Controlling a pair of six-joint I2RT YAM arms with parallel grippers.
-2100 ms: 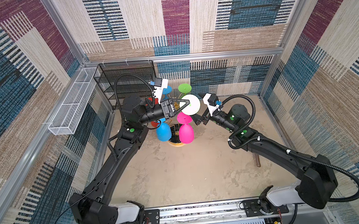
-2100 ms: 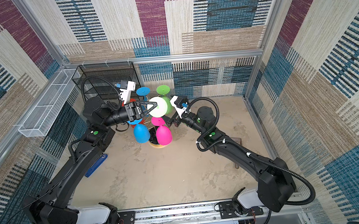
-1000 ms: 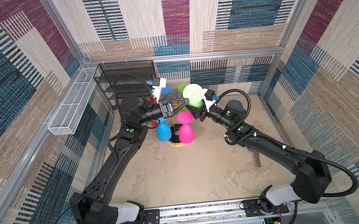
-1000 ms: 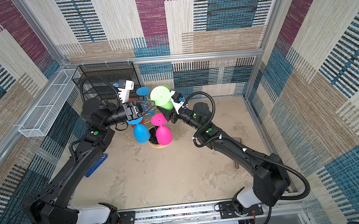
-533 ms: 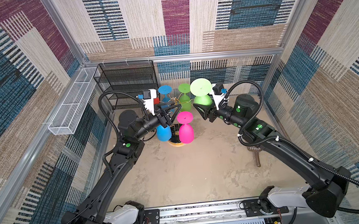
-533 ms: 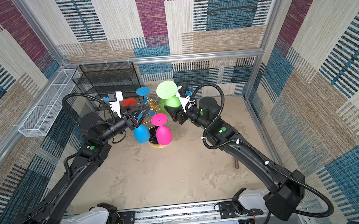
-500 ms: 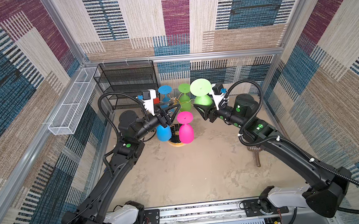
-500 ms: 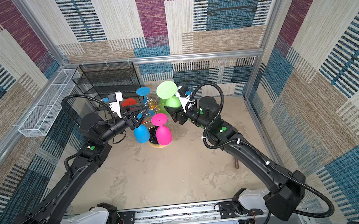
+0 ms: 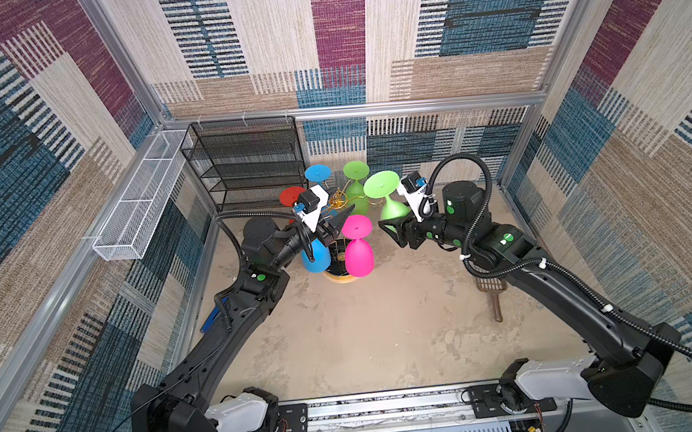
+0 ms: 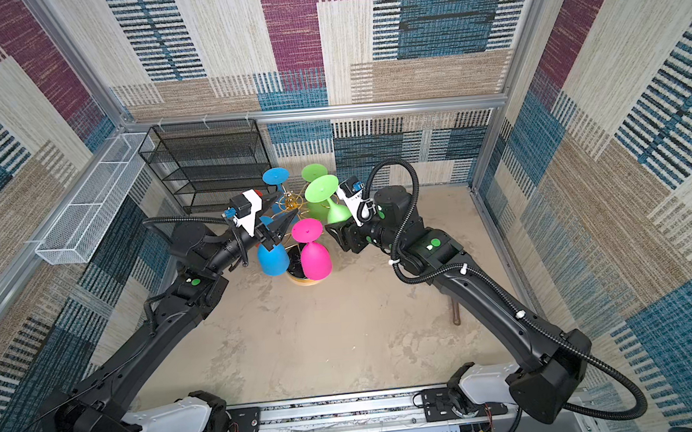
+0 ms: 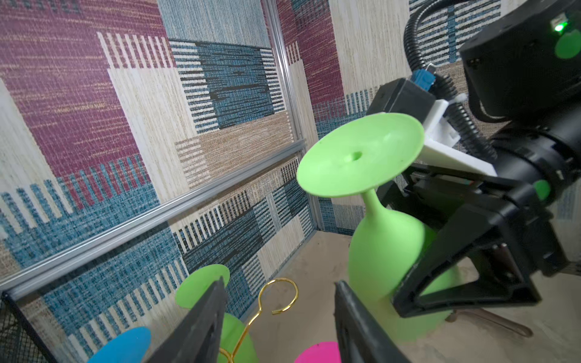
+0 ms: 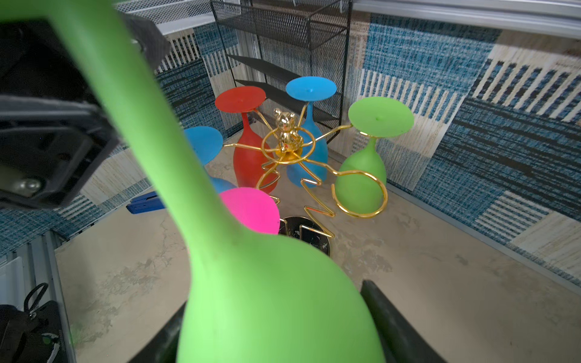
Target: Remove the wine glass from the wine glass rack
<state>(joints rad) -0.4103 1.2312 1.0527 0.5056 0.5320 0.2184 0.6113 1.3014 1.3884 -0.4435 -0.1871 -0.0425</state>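
**Top views, both:** green wine glass [image 9: 394, 211], foot up, bowl pinched by right fingers [image 9: 387, 231]; just beside wine glass rack [image 9: 337, 199], off its arms. Left fingers [image 9: 336, 224] parted, empty.

**Left wrist:** bowl [image 11: 383, 251] gripped low on its side.

**Right wrist:** right fingers [image 12: 390, 314] flank bowl.

**Handling, judged:** light, rigid, smooth, slippery. Grip bowl's girth and spare the stem.

I see maroon-blue-beige woven patchwork walls [image 9: 340, 38]; mottled sandy floor [image 9: 365, 332]; black mesh shelf unit [image 9: 244, 161] at back; long white mesh basket [image 9: 139, 206] left.
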